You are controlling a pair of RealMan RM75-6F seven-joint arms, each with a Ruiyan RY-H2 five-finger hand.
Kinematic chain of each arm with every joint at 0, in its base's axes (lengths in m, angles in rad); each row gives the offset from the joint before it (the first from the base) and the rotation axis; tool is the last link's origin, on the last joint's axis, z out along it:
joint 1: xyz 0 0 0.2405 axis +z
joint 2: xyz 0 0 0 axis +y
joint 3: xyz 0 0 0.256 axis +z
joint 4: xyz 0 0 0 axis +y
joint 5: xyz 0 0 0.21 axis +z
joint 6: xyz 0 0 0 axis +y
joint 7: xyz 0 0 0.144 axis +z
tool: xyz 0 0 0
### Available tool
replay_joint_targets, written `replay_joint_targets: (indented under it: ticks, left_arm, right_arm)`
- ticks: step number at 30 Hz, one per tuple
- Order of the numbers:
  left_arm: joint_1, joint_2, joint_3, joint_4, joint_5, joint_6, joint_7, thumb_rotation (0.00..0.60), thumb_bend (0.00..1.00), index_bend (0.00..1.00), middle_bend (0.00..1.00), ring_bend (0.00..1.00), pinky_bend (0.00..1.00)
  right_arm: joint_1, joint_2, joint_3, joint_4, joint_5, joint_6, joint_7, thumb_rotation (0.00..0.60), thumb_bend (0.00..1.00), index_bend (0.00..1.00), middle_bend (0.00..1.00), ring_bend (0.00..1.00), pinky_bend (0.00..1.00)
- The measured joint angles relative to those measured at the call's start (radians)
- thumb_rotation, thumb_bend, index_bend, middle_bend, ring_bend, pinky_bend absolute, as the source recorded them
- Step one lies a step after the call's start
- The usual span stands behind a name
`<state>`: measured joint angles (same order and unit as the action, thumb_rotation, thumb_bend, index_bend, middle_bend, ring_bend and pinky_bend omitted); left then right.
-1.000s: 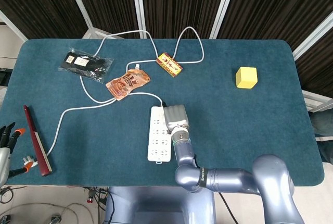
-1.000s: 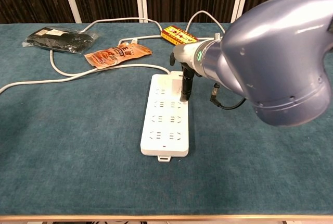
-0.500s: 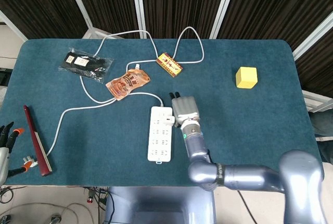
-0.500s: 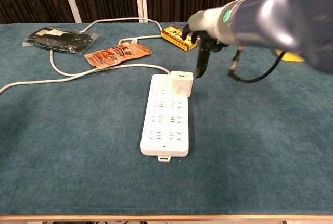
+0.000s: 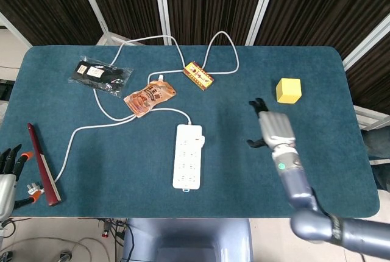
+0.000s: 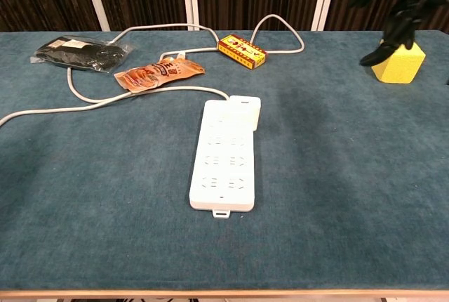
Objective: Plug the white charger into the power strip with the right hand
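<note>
White charger (image 6: 245,111) sits in power strip (image 5: 187,163), well left of right hand (image 5: 272,130); hand's fingers spread, holding nothing.

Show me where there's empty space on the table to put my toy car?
The near edge in front of the power strip is bare. So is the stretch between it and the yellow cube. The far left is crowded: cable, orange pouch, black packet, small box.

right hand (image 5: 273,129): silver-grey back, black fingers (image 5: 255,105)
right arm (image 5: 298,192): glossy blue-grey, small green mark
left hand (image 5: 7,173): black fingers, orange accents
</note>
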<state>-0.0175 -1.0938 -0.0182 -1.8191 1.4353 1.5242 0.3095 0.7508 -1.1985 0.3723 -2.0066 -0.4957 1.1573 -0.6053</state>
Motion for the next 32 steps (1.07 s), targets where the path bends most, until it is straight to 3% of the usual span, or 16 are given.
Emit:
replay_joint_targets:
  ticks: [8,12,15,21,32]
  left_arm:
    - [-0.002,-0.006,-0.002,0.002,-0.005,-0.003,0.008,0.6,0.1,0.2,0.0,0.0,0.0]
    - [-0.004,-0.004,-0.006,0.005,-0.01,-0.006,-0.005,0.6,0.1,0.19,0.0,0.0,0.0]
    - [-0.005,-0.001,-0.009,0.009,-0.011,-0.007,-0.02,0.6,0.1,0.16,0.0,0.0,0.0]
    - [-0.006,0.003,-0.014,0.019,-0.008,-0.006,-0.056,0.6,0.1,0.14,0.0,0.0,0.0]
    - [-0.001,0.007,-0.019,0.029,0.004,0.011,-0.09,0.6,0.1,0.15,0.0,0.0,0.0]
  right_arm:
    - [-0.266,0.07,-0.148,0.065,-0.554,0.049,0.324,0.6,0.26,0.14,0.0,0.2,0.35]
    - [-0.405,0.059,-0.26,0.199,-0.836,0.157,0.487,0.6,0.26,0.14,0.0,0.17,0.32]
    - [-0.491,0.033,-0.331,0.328,-0.957,0.248,0.495,0.6,0.26,0.14,0.0,0.15,0.31]
    - [-0.601,-0.026,-0.398,0.472,-1.056,0.382,0.393,0.6,0.26,0.12,0.0,0.14,0.31]
    - [-0.631,-0.03,-0.383,0.488,-1.079,0.424,0.358,0.6,0.26,0.12,0.0,0.14,0.31]
